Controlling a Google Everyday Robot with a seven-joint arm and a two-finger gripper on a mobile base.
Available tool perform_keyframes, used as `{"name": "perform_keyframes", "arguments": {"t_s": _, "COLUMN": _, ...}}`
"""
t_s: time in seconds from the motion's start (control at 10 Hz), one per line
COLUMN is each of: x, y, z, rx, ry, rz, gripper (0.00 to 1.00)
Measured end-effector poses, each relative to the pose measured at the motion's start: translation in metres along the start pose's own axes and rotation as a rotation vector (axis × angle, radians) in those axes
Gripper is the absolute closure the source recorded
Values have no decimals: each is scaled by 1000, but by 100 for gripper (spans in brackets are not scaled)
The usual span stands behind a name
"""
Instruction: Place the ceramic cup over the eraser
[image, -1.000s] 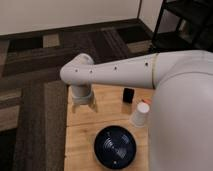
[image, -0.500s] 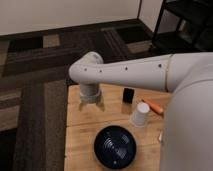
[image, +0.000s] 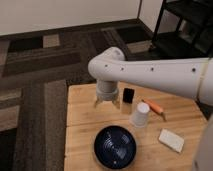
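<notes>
Dark blue and ribbed, the bowl (image: 115, 146) sits nearest on the wooden surface (image: 80, 125), with a flat white pad (image: 171, 140) off to one side. Behind them the ceramic cup (image: 140, 114) stands free, nothing gripping it, an orange stick (image: 152, 106) just beyond. Farther back is the eraser (image: 128, 95), near the cup but apart. Beside the eraser hangs the gripper (image: 107, 103), jaws spread and empty. I'd say the reach is in hand; next it must cross to the cup and close.

Hand (image: 107, 103) hovers beside eraser (image: 128, 95); ceramic cup (image: 140, 114) and bowl (image: 115, 146) crowd nearby.
</notes>
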Motion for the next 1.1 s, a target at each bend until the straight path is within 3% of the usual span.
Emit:
{"name": "perform_keyframes", "arguments": {"t_s": 0.2, "x": 2, "y": -33, "z": -7, "rx": 25, "ry": 7, "rz": -17, "gripper": 35}}
{"name": "perform_keyframes", "arguments": {"t_s": 0.7, "x": -3, "y": -104, "z": -16, "rx": 112, "ry": -24, "rz": -103, "gripper": 35}}
{"name": "perform_keyframes", "arguments": {"t_s": 1.1, "x": -14, "y": -123, "z": -1, "rx": 79, "ry": -40, "rz": -145, "gripper": 35}}
